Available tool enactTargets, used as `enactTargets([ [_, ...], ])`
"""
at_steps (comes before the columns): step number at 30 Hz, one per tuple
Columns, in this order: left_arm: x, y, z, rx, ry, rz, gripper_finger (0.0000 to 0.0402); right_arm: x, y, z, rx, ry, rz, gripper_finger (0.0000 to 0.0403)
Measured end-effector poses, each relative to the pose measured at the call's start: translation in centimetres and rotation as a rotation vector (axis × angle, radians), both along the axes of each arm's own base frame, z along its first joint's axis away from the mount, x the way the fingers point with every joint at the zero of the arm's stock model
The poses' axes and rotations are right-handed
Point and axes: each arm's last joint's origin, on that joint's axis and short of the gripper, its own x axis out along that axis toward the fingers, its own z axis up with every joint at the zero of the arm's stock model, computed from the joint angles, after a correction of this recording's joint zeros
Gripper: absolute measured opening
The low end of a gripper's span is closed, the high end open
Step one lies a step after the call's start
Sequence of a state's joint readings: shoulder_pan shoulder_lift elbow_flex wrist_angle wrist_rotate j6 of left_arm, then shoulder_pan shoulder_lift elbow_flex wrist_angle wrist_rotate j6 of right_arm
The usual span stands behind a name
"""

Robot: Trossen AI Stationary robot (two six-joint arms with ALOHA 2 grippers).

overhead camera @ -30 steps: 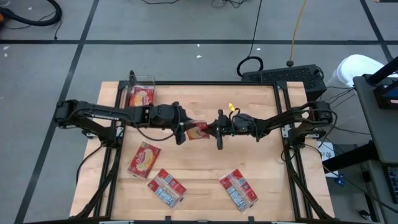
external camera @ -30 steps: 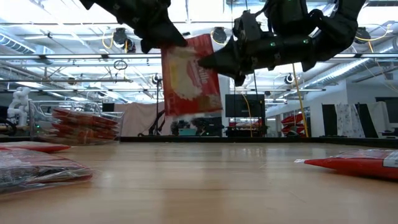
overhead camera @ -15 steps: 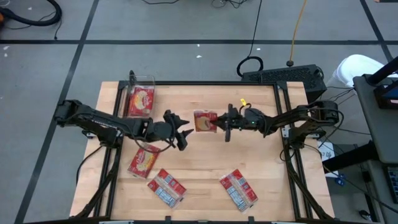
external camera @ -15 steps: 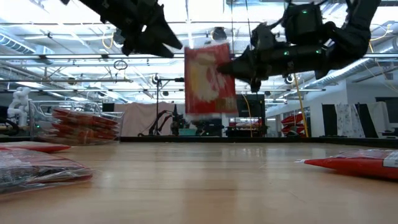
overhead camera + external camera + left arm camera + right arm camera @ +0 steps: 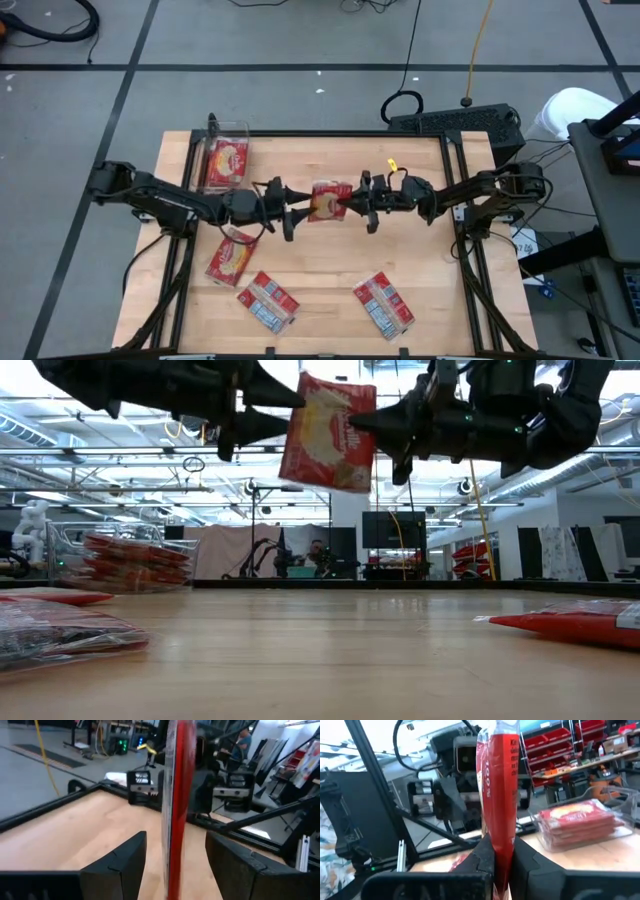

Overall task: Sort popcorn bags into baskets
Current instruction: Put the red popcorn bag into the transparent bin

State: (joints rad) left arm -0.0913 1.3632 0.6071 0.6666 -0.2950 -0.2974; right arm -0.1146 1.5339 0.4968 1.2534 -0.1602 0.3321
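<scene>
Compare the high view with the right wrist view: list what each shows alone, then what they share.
Only the high view: three popcorn bags lying on the table, one picture side up and two label side up, plus the left gripper open, its fingers on either side of the held bag's edge.

Only the right wrist view: the right gripper's fingers pinching the held bag edge-on.

Both: the held bag, the right gripper, and the clear basket stacked with bags.
</scene>
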Motion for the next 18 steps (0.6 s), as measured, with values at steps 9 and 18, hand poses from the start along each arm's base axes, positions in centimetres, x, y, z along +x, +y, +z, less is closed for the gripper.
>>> enactTargets([
  [9,1.5,0.6,-0.9,0.002,-0.002,-0.045,0.0146,0.3,0.1,0.3,-0.003,-0.004,0.004,0.0012],
  [18,1.6,0.5,-1.0,-0.002,-0.004,-0.077,0.0017,0.3,0.1,0.2,-0.017,0.006,0.003,0.0014],
])
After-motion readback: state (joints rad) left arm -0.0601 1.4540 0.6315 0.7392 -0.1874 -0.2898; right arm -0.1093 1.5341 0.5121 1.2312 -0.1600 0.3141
